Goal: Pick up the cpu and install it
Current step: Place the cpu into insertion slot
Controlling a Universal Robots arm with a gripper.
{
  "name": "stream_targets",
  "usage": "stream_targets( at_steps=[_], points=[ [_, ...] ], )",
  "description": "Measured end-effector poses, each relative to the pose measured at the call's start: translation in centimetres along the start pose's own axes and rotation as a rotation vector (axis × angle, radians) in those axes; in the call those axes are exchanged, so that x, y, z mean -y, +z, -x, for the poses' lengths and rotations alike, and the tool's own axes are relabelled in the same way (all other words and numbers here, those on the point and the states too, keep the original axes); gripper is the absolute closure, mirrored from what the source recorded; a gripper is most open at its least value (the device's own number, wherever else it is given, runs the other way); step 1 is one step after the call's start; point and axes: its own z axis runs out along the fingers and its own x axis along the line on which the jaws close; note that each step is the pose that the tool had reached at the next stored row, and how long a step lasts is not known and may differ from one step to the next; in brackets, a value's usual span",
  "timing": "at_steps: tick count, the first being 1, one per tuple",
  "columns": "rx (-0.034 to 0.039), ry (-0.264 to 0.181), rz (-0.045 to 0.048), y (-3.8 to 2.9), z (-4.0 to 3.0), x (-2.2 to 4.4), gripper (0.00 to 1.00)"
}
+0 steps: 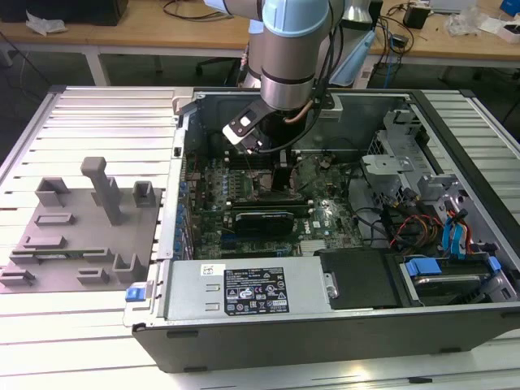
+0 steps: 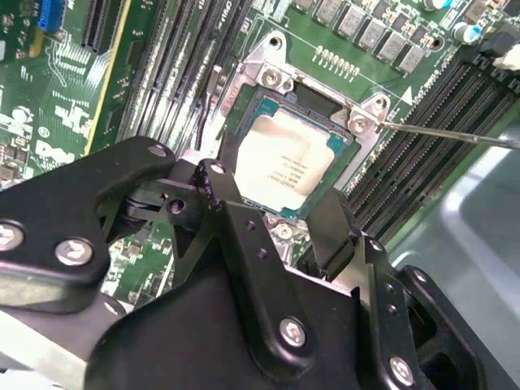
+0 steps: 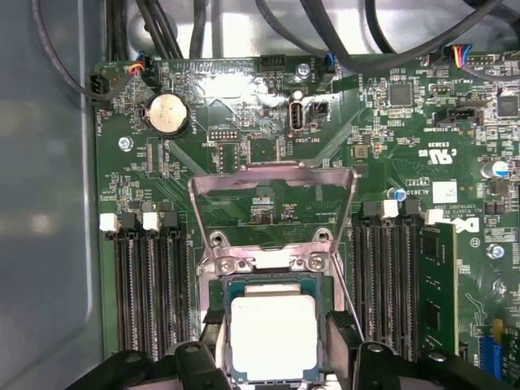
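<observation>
Second wrist view — silvery square cpu point(image 2: 286, 162) in socket point(image 2: 275, 77); black claw point(image 2: 270, 195) spread astride.

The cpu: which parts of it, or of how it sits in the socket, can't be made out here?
First wrist view: the socket has its sides partly lost behind the claw at the picture's edge.
Second wrist view: the claw covers one cpu corner and part of the socket.
Exterior view: the arm blocks the socket area.
Both wrist views: contacts under the cpu are hidden, so full seating is unconfirmed.
</observation>
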Motion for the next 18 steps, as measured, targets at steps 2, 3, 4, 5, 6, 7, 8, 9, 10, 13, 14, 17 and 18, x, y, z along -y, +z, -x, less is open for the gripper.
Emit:
stream_targets(
  at_steps=[2, 3, 4, 5, 6, 7, 8, 9, 10, 13, 14, 17, 18],
  points=[
    [0.0003, 0.000, -0.0002, -0.04, 0.01, 0.00, 0.39],
    [0.0001, 0.000, -0.0001, -0.05, 0.00, 0.00, 0.39],
    [0.0001, 0.000, -0.0001, -0.06, 0.00, 0.00, 0.40],
    [0.0003, 0.000, -0.0001, -0.08, 0.01, 0.00, 0.47],
    [0.0002, 0.000, -0.0001, -0.09, 0.01, 0.00, 0.53],
    [0.0002, 0.000, -0.0001, -0.10, 0.00, 0.00, 0.60],
    [0.0003, 0.000, -0.0001, -0.11, 0.01, 0.00, 0.65],
    [0.0002, 0.000, -0.0001, -0.12, 0.01, 0.00, 0.65],
    [0.0002, 0.000, -0.0002, -0.14, 0.01, 0.00, 0.71],
    [0.0002, 0.000, -0.0001, -0.19, 0.01, 0.00, 0.89],
    [0.0002, 0.000, -0.0001, -0.20, 0.01, 0.00, 0.89],
    [0.0002, 0.000, -0.0001, -0.24, 0.01, 0.00, 0.89],
    [-0.0007, -0.010, -0.0001, -0.19, 0.01, 0.02, 0.89]
  ],
)
